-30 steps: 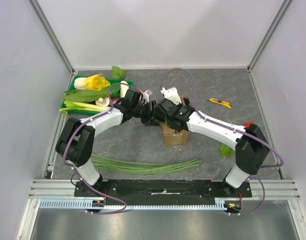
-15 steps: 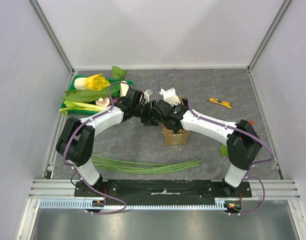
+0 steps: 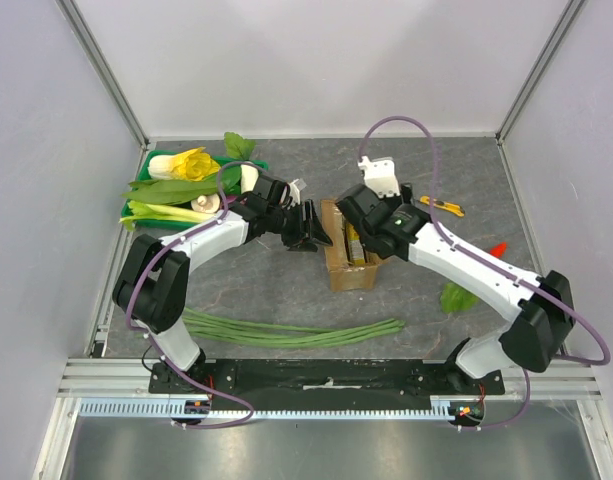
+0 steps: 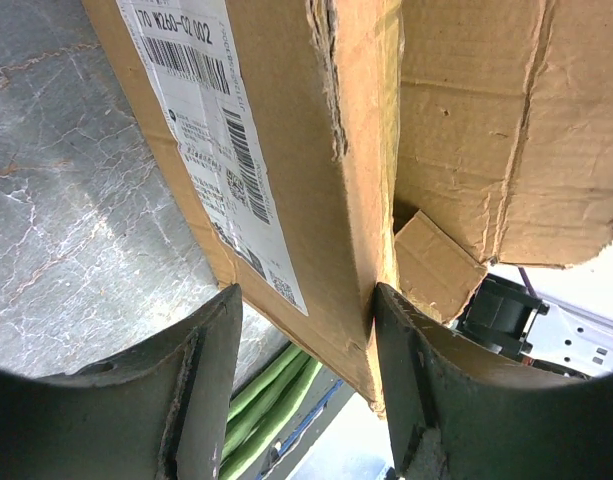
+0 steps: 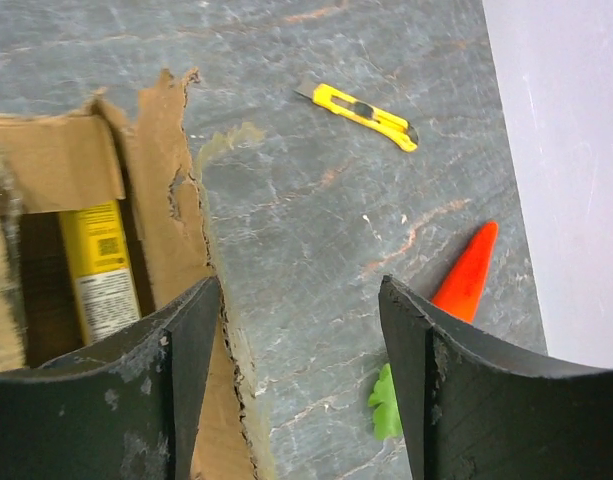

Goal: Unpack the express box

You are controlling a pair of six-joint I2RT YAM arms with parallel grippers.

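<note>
- The express box (image 3: 351, 275) sits on the desk (image 3: 286, 290), flaps open so its contents can be reached.
- My left fingers (image 4: 201, 390) stand part open at the box's labelled wall, I judge to steady it.
- My right fingers (image 5: 426, 380) hang spread and empty just right of the box.
- A yellow carton (image 5: 91, 250) waits inside the box.

Plain white walls (image 3: 316, 60) enclose an evenly lit, grey marbled tabletop (image 3: 466, 165).

LEGIBLE TEXT | white printed label (image 4: 211, 150) on the side of the small brown corrugated cardboard express box (image 4: 456, 120), between the fingers of the left pincer (image 4: 306, 300): barcodes are seen, one line is read roughly as "M260-C2-002", finer print is not legible | slim yellow carton (image 5: 91, 250) left of the right pincer (image 5: 298, 290): print too small to be read
</note>
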